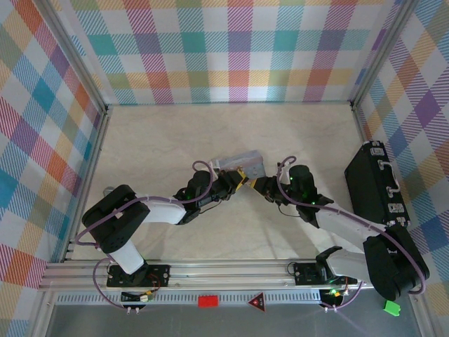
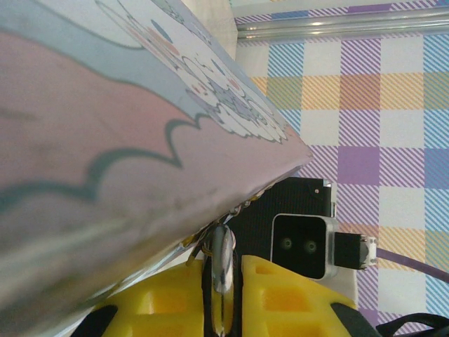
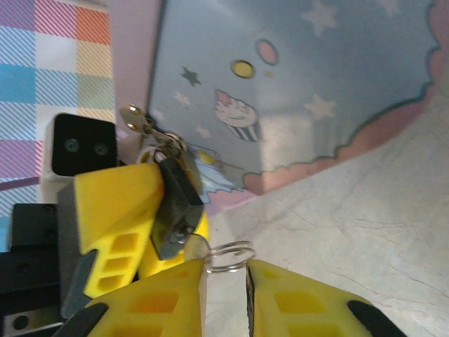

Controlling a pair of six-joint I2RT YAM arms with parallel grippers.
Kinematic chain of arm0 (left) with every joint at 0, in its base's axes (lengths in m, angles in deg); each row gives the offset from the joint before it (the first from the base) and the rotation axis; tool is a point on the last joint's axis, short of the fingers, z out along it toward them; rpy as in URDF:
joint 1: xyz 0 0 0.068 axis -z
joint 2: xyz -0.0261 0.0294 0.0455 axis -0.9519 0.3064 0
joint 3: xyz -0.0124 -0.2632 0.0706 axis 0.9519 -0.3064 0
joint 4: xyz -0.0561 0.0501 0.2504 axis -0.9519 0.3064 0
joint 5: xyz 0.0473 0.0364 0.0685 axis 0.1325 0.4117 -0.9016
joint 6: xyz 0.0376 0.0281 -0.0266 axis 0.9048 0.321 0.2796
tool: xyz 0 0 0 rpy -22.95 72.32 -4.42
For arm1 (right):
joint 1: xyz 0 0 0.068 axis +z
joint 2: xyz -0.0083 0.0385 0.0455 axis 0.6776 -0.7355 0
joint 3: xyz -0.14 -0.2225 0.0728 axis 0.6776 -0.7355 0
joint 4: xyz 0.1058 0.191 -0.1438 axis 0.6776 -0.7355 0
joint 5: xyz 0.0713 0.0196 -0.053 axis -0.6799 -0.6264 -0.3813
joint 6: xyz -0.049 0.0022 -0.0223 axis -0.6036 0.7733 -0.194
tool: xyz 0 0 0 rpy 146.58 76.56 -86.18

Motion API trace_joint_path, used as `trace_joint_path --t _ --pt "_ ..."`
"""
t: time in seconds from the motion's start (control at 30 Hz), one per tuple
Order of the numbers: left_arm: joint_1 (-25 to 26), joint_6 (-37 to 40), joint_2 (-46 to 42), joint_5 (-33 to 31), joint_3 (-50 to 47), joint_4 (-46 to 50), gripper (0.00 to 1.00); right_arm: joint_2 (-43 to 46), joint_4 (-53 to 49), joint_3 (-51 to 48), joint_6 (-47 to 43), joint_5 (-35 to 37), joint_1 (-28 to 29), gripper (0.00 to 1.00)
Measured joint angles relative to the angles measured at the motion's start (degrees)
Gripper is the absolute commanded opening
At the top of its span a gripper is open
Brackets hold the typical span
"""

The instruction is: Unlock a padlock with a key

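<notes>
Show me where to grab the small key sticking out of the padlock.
Probably the key's flat silver head, just below the black padlock, pinched across its flat faces from the ring end. The thin wire ring would likely slip rather than turn it.

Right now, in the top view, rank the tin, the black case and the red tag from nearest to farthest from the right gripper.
From the right gripper:
1. The tin, just behind it.
2. The black case, far right.
3. The red tag, on the front rail.

Robot lab test cell: 2 bench-bolted arms (image 1: 119, 225), aluminium frame (image 1: 210, 270), plaid backdrop walls (image 1: 238, 49) around a pale tabletop (image 1: 175, 140).
</notes>
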Motion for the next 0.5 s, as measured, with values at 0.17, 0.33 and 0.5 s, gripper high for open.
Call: trace_joint_path --t 0.17,0.33,0.5 --pt "0.02 0.02 0.0 0.17 0.0 0.0 0.0 -0.46 1.31 0.0 0.33 -1.09 0.02 0.17" --pt "0.02 -0.02 0.0 0.42 0.0 0.22 0.0 -3.39 3.13 0.63 1.6 -3.37 0.0 0.13" --pt "-0.11 -0.22 0.02 -0.17 -0.02 0.31 0.0 -5.09 3.65 1.68 2.45 -4.22 -0.11 0.09"
